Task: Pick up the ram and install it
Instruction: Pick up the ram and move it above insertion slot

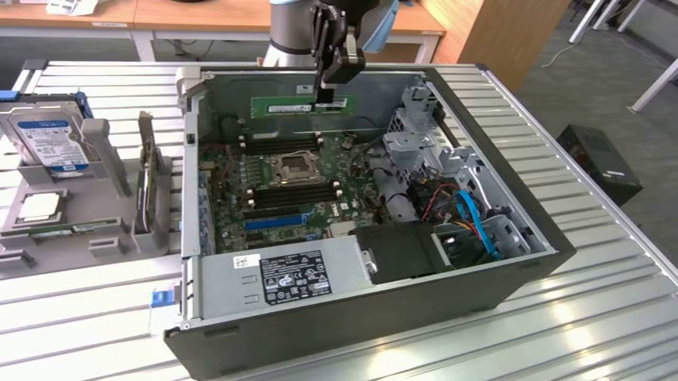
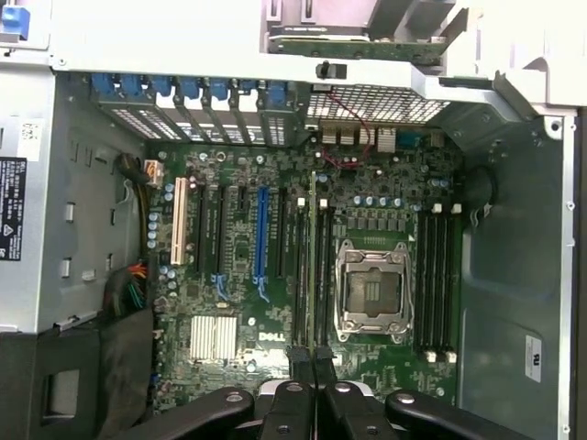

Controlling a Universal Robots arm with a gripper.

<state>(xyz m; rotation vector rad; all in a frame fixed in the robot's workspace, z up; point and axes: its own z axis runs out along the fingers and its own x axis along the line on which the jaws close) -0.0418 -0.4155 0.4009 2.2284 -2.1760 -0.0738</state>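
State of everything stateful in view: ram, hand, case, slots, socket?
ram, gripped, held over the motherboard, not seated
hand, shut on the ram
computer case, side open
memory slots, look empty
CPU socket, no cooler fitted

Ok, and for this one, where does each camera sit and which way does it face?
Exterior view: raised beside the table, angled down into the open computer case; shows the arm and the end effector gripping the ram.
Wrist view: on the arm, looking straight down at the motherboard and CPU socket; shows the end effector's fingers.
Shared: motherboard, CPU socket, end effector.
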